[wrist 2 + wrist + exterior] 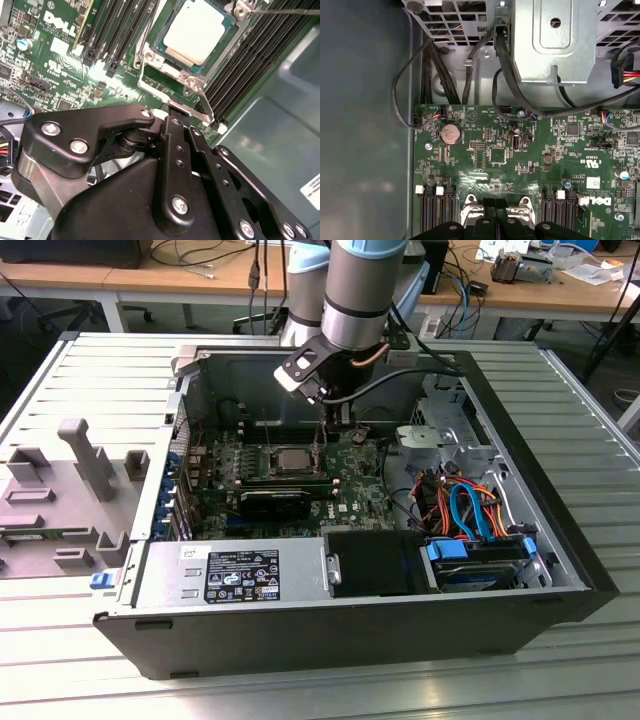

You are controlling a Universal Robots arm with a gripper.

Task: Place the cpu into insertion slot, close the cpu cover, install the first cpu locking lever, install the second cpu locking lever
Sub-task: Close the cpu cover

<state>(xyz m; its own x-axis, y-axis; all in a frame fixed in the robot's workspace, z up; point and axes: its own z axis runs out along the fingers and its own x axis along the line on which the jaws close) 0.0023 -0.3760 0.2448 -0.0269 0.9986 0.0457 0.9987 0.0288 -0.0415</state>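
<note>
- cpu (195, 30): lying flat in the insertion slot (287, 461), pale matte top uncovered beside the open silvery cpu cover (150, 59).
- gripper (176, 120): hanging just beside that frame, black jaws pressing together.
- Showing, in the first wrist view, a round coin cell (451, 134) on the green board (520, 165).
- Resting on a ribbed metal table (300, 700): open black computer case (300, 635).
- Standing beyond: wooden desks (150, 278).

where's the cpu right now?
In the second wrist view the cpu sits in the insertion slot, between two banks of memory slots, just beyond the pincer.
</note>
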